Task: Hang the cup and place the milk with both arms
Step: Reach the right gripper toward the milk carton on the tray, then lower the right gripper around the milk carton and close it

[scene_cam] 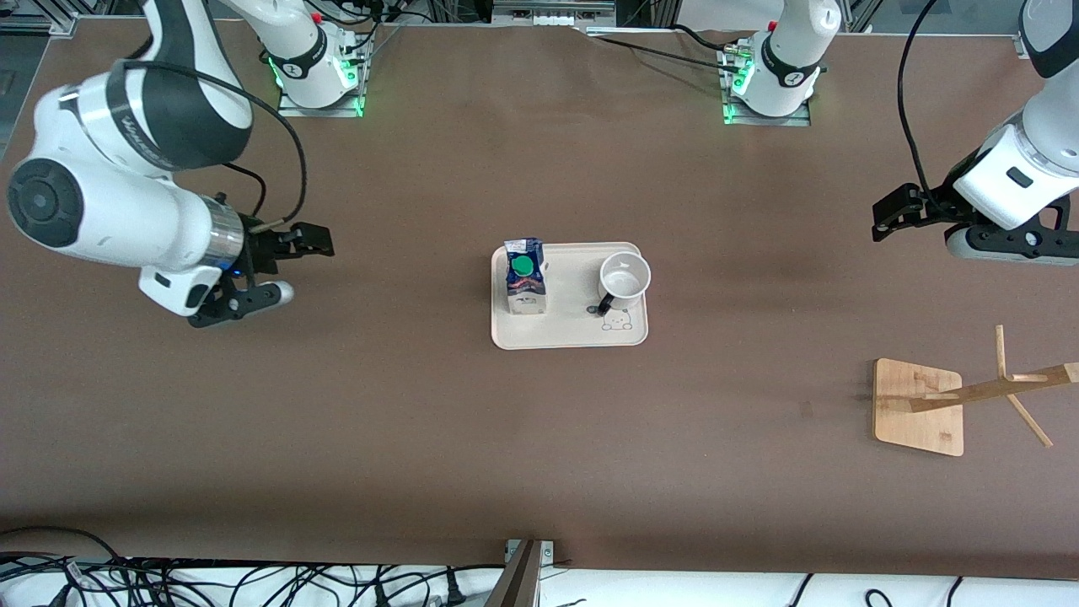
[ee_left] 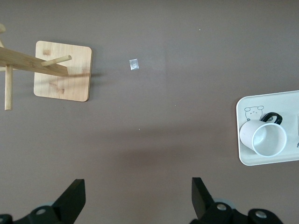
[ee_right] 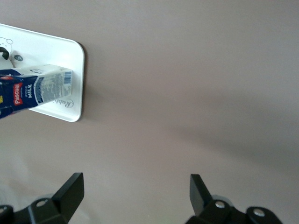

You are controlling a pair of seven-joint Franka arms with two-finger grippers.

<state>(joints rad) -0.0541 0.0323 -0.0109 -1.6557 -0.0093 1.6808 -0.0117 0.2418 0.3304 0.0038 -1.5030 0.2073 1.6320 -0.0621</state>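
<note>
Over the bare brown bench (scene_cam: 405, 421) at the right arm's end hangs the right claw (scene_cam: 287, 268), its two black fingers (ee_right: 70, 192) spread wide with nothing between them; the right wrist view shows only bench surface in the gap. Well apart from it, toward the middle of the bench, lies a cream tray (scene_cam: 569, 333) with rounded corners. On the tray's end nearest the right arm stands the milk (scene_cam: 525, 276), a dark blue and white carton, upright, with a round green cap (scene_cam: 523, 266) on its sloped top. Beside it, on the tray's other end, sits the cup (scene_cam: 625, 281), white, upright and empty, mouth up, its thin black handle (scene_cam: 604, 305) turned toward the front camera; a small bear drawing (scene_cam: 617, 319) is printed on the tray just beside the handle. The carton and the cup stand apart, not touching. Over the left arm's end of the bench hangs the left claw (scene_cam: 923, 226), fingers (ee_left: 72, 198) likewise parted wide and holding nothing, with bare bench under it. Nearer the front camera than this claw stands a wooden rack (scene_cam: 982, 394): a square flat base (scene_cam: 917, 406) carrying a post with pegs (ee_left: 56, 60) sticking out, all of them bare.
</note>
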